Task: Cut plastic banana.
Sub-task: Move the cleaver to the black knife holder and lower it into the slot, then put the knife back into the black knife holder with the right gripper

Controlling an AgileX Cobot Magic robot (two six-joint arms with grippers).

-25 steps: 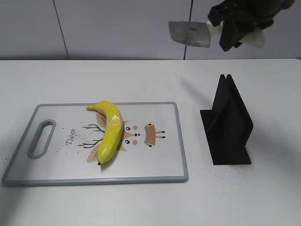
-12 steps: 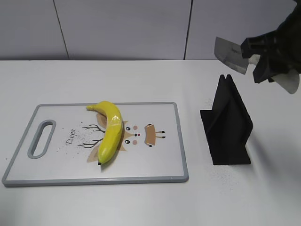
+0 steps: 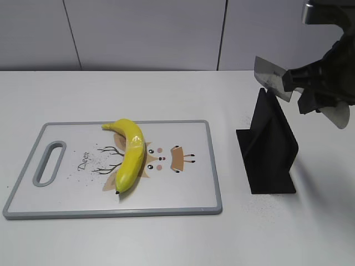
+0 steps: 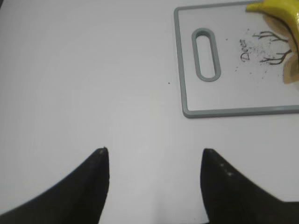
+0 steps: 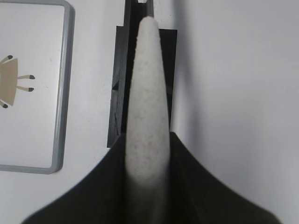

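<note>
So your banana [image 3: 129, 155] is lying on the cutting board [image 3: 188, 194], roughly in the middle of it, right over the little deer drawing, with its stem end toward the far edge of the board and the black tip toward the near edge. Nothing is touching it. Your right gripper [image 3: 304, 88] is up in the air well off to the right of the board, above the black knife stand [image 3: 269, 147], and it's clamped tight on the white handle of the knife [image 3: 273, 76]. The flat grey blade sticks out to the left, just over the top of the stand, tilted a bit. From the right wrist camera you can see the pale handle [image 5: 147, 116] squeezed between the two dark fingers, lined up with the slot of the stand below. Your left gripper [image 4: 154, 161] is hanging over bare white table [image 4: 93, 84] on the handle side of the board, fingers spread wide apart, holding nothing, and the banana only pokes into the corner of that view.
</note>
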